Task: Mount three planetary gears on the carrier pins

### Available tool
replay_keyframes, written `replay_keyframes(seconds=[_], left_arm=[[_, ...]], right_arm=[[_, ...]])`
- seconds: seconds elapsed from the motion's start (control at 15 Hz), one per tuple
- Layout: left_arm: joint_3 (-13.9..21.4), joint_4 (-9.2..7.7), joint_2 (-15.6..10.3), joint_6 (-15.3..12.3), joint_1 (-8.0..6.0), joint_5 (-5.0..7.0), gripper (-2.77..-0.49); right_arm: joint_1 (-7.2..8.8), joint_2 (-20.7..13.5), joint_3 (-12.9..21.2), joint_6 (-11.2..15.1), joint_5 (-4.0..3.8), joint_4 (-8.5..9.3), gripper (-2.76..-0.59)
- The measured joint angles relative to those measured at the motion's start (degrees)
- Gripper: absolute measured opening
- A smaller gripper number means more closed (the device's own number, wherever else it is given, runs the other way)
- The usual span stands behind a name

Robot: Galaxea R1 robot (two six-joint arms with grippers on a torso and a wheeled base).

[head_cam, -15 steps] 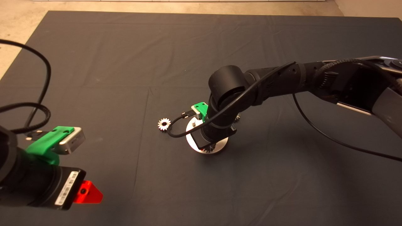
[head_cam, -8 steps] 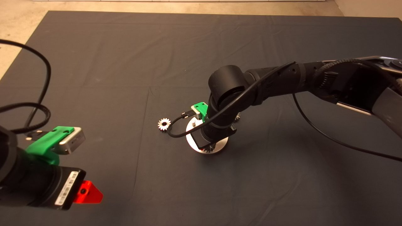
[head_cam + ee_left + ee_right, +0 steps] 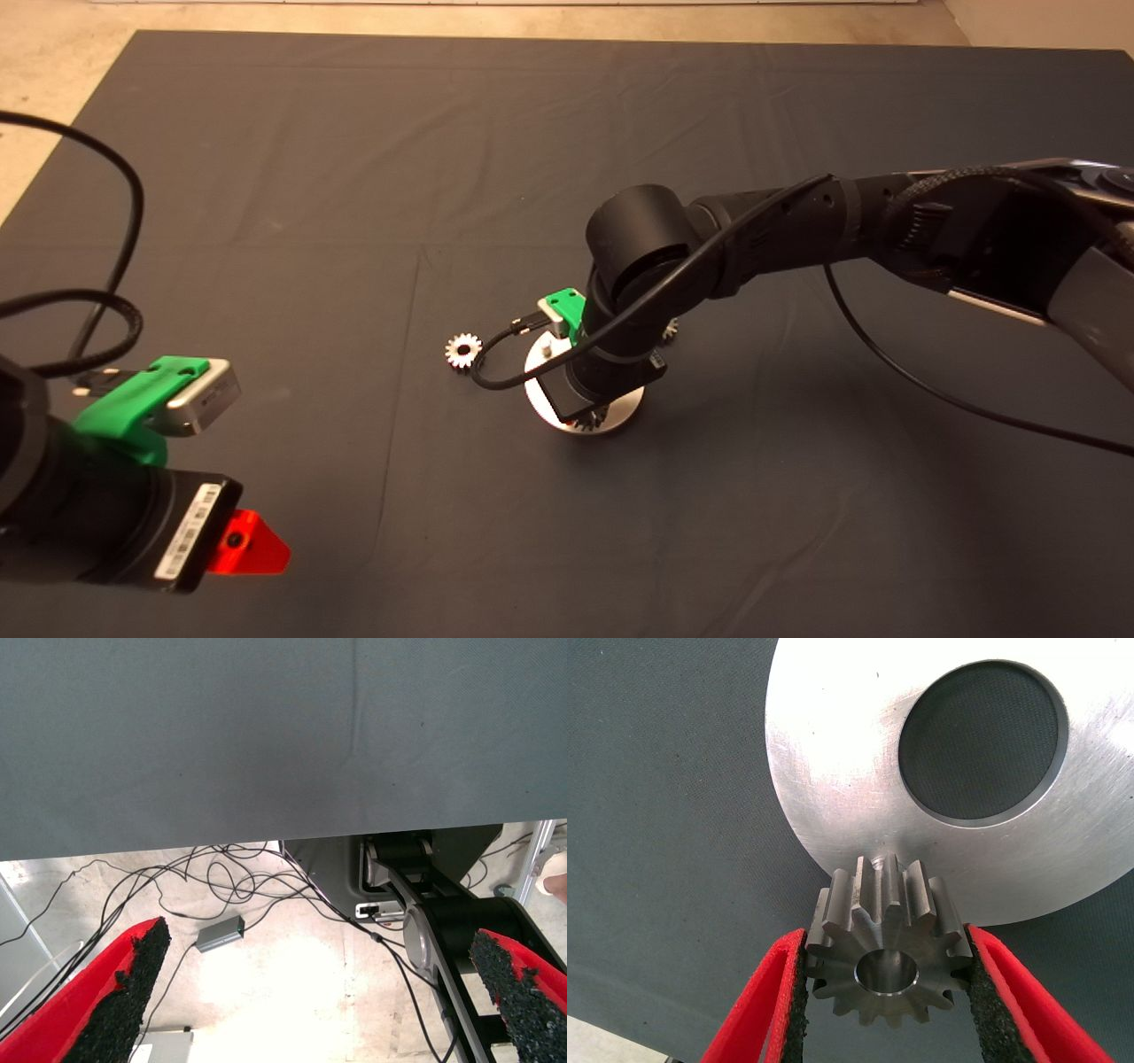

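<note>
My right gripper (image 3: pixel 884 941) is shut on a shiny steel planetary gear (image 3: pixel 886 966), its black pads pressing the gear's two sides. The gear hangs over the edge of the white disc (image 3: pixel 842 806), just beside one short carrier pin (image 3: pixel 877 864). In the head view the right arm's wrist (image 3: pixel 611 372) covers most of the disc (image 3: pixel 537 383); another pin (image 3: pixel 547 348) stands on it. A second gear (image 3: pixel 462 350) lies flat on the mat left of the disc. A third gear (image 3: pixel 671 330) peeks out behind the right arm. My left gripper (image 3: pixel 323 943) is open and empty, parked at the lower left (image 3: pixel 248 542).
The disc's large centre hole (image 3: pixel 982 742) shows the mat through it. A black cable (image 3: pixel 505 377) loops from the right wrist camera over the mat near the second gear. The left wrist view looks past the mat's edge at floor cables (image 3: pixel 221 877).
</note>
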Motion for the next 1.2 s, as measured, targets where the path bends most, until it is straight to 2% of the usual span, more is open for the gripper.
replay_keyframes(seconds=[0.67, 0.93, 1.2], left_arm=[[0.00, 0.00, 0.00, 0.00, 0.00, -0.02, -0.77], [0.00, 0.00, 0.00, -0.02, 0.00, -0.02, -0.77], [0.00, -0.02, 0.00, -0.02, 0.00, 0.00, -0.77]], right_arm=[[-0.24, 0.13, 0.00, -0.48, -0.09, -0.13, -2.26], [-1.76, 0.11, 0.00, -0.50, -0.21, -0.27, -2.26], [-1.87, 0.11, 0.00, -0.52, -0.20, -0.27, -2.26]])
